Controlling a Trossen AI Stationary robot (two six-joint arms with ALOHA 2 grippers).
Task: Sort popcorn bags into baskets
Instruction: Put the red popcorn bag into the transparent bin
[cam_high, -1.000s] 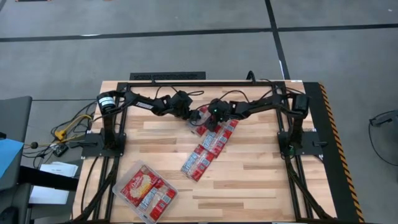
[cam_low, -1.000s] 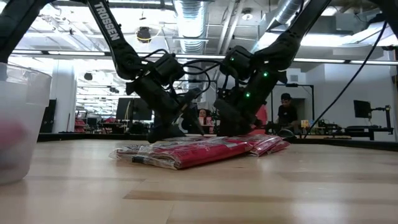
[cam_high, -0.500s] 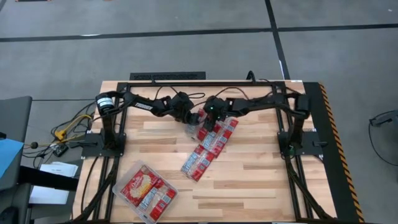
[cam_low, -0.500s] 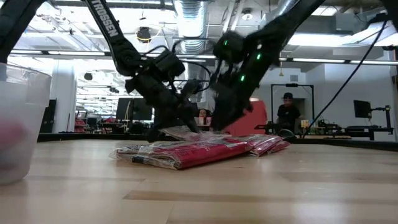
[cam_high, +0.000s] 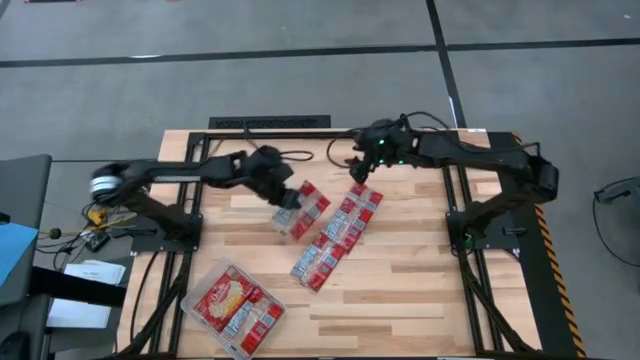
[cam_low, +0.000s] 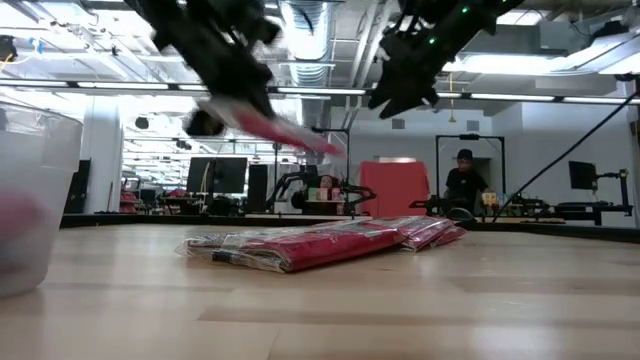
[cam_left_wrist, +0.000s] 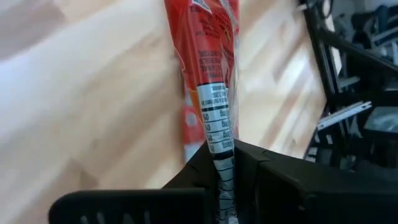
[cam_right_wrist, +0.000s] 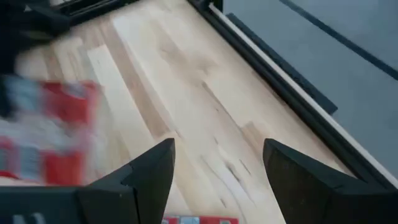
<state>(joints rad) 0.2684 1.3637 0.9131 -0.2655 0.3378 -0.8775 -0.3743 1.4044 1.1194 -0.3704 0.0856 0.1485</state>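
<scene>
In the high view my left gripper (cam_high: 287, 197) is over the table's middle, shut on one red-and-white popcorn bag (cam_high: 307, 211) that is raised off the wood. In the low view this bag (cam_low: 272, 126) slants down away from the gripper (cam_low: 225, 75). Several more popcorn bags (cam_high: 335, 235) lie flat in an overlapping row on the table. My right gripper (cam_high: 358, 173) is open near the row's far end, raised above the table (cam_low: 400, 85), with nothing between its fingers (cam_right_wrist: 217, 177). The clear basket (cam_high: 262, 292) stands at the near left with several bags lying in it. My left gripper pinches the popcorn bag between its two fingers at one end, on the white printed panel (cam_left_wrist: 217, 146). The bag shows edge-on there and runs straight out from the fingers. It is lifted clear of the table and tilts down toward its free end (cam_low: 325, 148).
Black frame rails (cam_high: 270, 123) run along the table's far edge, and each arm's base stands at its own side. Bare wood lies between the row of bags and the basket. In the low view the basket's wall (cam_low: 35, 200) fills the near left.
My left gripper has shut on a bag at the far end of the row, risen, and carried it a little toward the table's left and near side; the bag is now clear of the pile. My right gripper has risen and drawn back toward the far edge, staying open.
</scene>
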